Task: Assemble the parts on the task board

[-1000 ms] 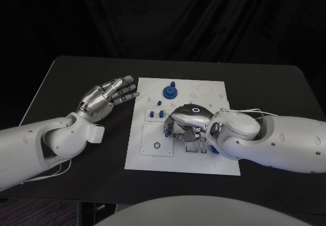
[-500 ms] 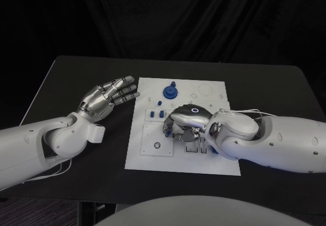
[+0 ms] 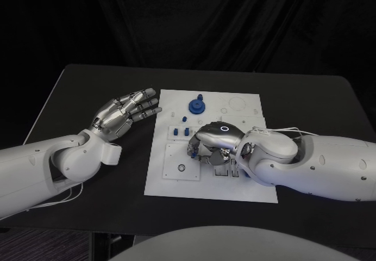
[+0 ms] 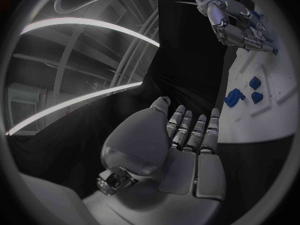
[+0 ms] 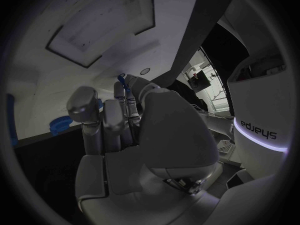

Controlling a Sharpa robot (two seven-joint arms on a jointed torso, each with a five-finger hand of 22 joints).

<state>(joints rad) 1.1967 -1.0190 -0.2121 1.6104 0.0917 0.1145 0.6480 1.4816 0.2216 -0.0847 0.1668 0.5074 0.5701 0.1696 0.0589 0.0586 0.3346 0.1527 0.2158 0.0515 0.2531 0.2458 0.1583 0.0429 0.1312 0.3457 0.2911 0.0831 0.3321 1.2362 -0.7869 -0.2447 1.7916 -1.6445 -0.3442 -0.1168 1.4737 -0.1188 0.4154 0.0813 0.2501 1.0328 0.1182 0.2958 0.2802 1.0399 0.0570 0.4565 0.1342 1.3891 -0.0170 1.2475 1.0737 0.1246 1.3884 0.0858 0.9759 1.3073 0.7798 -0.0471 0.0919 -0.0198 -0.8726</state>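
Observation:
The white task board (image 3: 179,182) lies in the middle of the table. My right hand (image 3: 213,142) hovers low over its centre with the fingers curled down. In the right wrist view a small blue part (image 5: 122,78) sticks out between the thumb and a fingertip (image 5: 119,92), pinched there. A round blue part (image 3: 196,105) stands at the board's far side, and small blue parts (image 3: 180,131) sit in slots left of the hand. My left hand (image 3: 125,113) is raised off the board's left edge, fingers straight and apart, holding nothing; the left wrist view shows its palm (image 4: 181,150).
The board's slotted area (image 3: 227,169) lies partly under my right wrist. Black table (image 3: 94,81) surrounds the board. In the left wrist view the board (image 4: 262,110) carries blue parts (image 4: 234,96) beyond the left fingers.
My right hand has stayed almost still, with the slots beneath its wrist about as covered as before. The left hand has stayed in place.

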